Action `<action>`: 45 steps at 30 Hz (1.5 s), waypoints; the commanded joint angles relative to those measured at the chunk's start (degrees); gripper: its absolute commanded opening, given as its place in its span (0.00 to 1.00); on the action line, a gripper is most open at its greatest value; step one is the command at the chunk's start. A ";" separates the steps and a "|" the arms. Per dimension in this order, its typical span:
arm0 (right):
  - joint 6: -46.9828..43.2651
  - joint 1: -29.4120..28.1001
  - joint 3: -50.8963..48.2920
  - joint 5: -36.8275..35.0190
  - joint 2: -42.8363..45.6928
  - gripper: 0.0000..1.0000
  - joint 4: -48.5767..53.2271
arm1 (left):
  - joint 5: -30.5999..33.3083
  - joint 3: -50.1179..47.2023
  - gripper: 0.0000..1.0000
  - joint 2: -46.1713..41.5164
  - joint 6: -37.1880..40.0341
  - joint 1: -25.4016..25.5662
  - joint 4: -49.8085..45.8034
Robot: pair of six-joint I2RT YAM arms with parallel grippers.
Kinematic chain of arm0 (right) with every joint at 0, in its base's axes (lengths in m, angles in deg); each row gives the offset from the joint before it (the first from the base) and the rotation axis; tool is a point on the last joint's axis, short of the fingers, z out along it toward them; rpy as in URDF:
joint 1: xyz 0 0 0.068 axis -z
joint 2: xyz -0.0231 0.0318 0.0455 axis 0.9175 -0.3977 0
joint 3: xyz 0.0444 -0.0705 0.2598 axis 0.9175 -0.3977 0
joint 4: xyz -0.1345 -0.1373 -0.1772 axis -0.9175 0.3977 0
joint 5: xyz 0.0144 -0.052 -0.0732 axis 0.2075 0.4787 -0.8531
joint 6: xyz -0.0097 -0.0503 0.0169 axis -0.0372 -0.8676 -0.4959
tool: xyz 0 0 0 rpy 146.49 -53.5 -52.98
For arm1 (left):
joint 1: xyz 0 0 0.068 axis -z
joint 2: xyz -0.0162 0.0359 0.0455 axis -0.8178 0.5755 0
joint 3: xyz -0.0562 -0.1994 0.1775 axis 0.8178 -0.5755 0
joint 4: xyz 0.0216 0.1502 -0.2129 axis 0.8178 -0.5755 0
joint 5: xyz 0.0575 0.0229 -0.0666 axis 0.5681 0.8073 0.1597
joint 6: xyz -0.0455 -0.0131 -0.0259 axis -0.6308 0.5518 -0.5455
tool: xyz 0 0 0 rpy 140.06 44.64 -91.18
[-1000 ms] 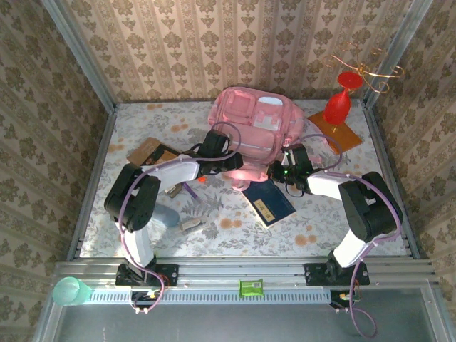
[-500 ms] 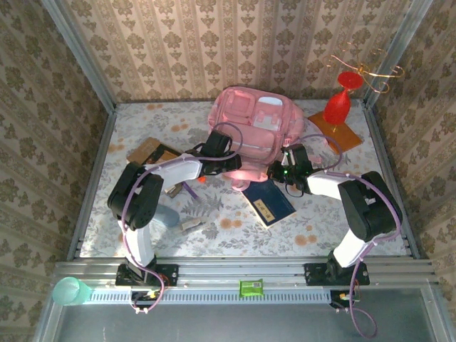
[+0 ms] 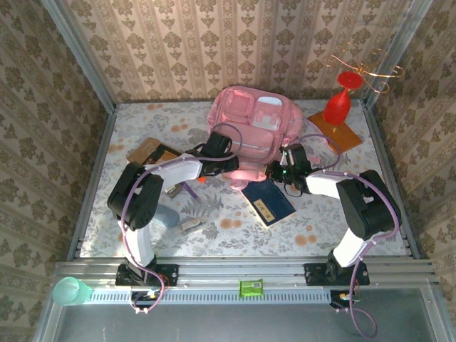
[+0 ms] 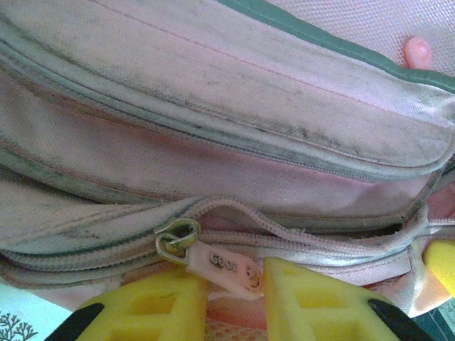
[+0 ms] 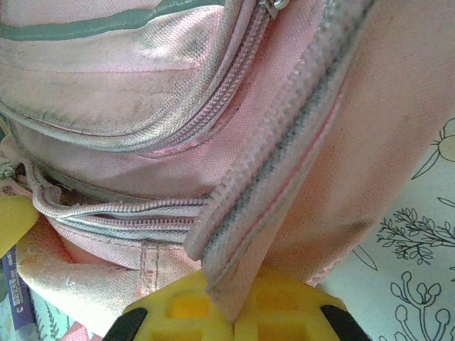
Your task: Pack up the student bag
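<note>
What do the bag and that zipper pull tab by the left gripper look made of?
The student bag: woven fabric, probably nylon or polyester, faintly shiny; fine weave shows, grey grime along seams. The pull tab: pale soft plastic or rubber, with embossed marks, hung on a metal-looking slider.

Tally by kind: mostly singles, one pair.
One student bag (image 3: 253, 132) at 12 o'clock; one red goblet (image 3: 340, 100), one orange board (image 3: 344, 135) under it and one gold wire hanger (image 3: 370, 70), all at 2 o'clock; one dark blue book (image 3: 268, 202) at the bag's 5 o'clock; one brown flat item (image 3: 149, 151) at 9 o'clock; one teal cup (image 3: 69, 291) at 7 o'clock; one green tag (image 3: 251, 288) at 6 o'clock; two arms, left arm (image 3: 135, 199) and right arm (image 3: 363, 206); small bits (image 3: 190, 224) at 8 o'clock, too small to count.
</note>
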 commanded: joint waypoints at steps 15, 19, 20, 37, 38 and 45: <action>-1.51 -0.44 0.01 0.33 -1.91 0.00 1.63 | 2.73 0.10 0.22 0.07 -0.90 -1.32 -0.06; -1.45 -0.48 0.00 0.33 -1.74 0.00 1.69 | 2.94 1.21 0.20 0.70 -0.20 -1.38 -0.64; -1.56 -0.44 -0.12 0.24 -1.62 0.00 1.77 | 3.04 1.32 0.19 0.92 -0.21 -1.43 -0.82; -7.17 0.09 -1.05 -11.21 2.29 0.00 7.54 | 1.82 1.29 0.00 -4.67 8.65 -2.14 -3.33; -7.34 0.12 -1.26 -11.96 2.68 0.00 7.75 | 2.57 1.55 0.00 -4.74 9.85 -2.23 -4.17; -7.81 0.22 -2.20 -14.07 4.50 0.00 7.58 | 5.21 2.95 0.00 -2.92 15.54 -2.75 -9.94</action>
